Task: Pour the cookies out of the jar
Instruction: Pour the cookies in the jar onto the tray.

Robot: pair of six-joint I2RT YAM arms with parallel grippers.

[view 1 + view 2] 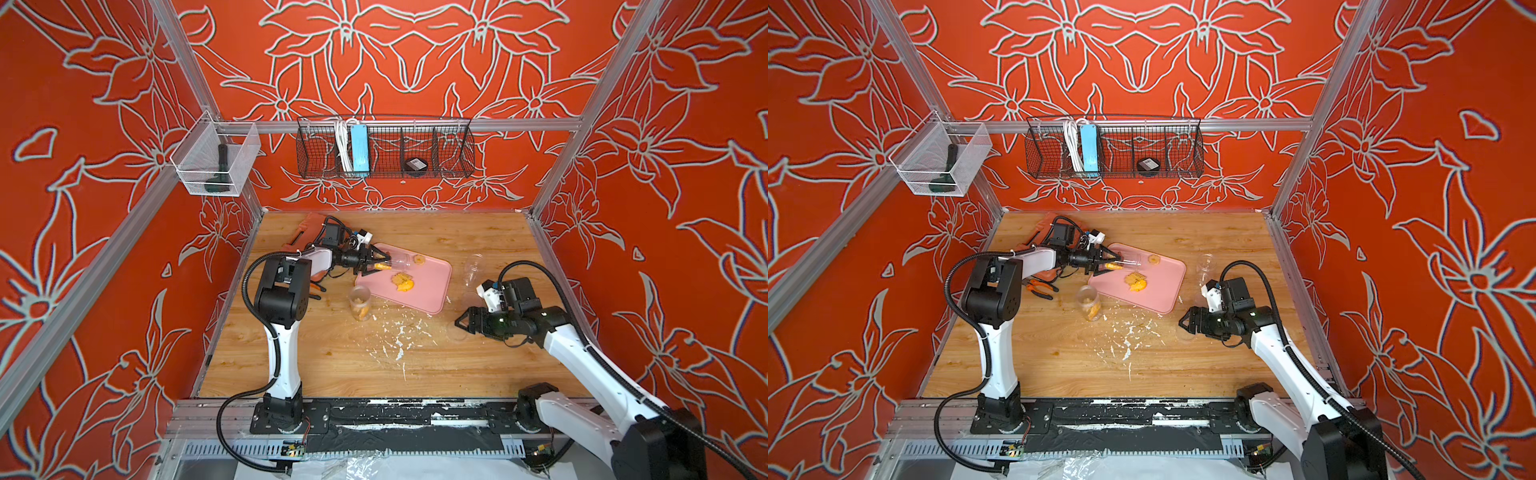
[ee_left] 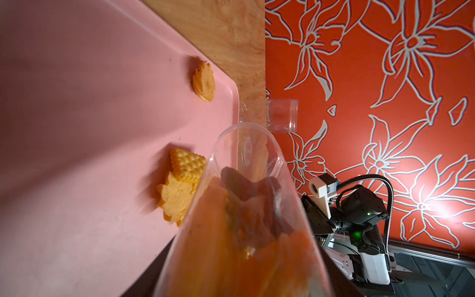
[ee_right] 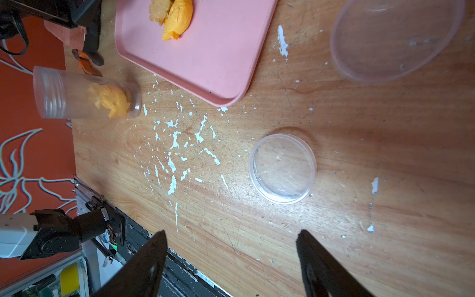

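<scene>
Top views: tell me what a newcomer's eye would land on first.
The red flowered walls strike first, closing in the wooden table on three sides. Left of centre, toward the back, the left gripper holds a clear jar tipped over a pink tray, where a few orange cookies already lie. Nearer the front, white scratches and chips mark the middle of the table.

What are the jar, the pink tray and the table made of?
The jar looks like clear, glossy plastic: the cookies show through its wall. The tray is probably plastic, smooth and matte pink, with a rounded moulded rim. The table shows wood grain and scratches; solid wood or laminate, I cannot tell.
</scene>
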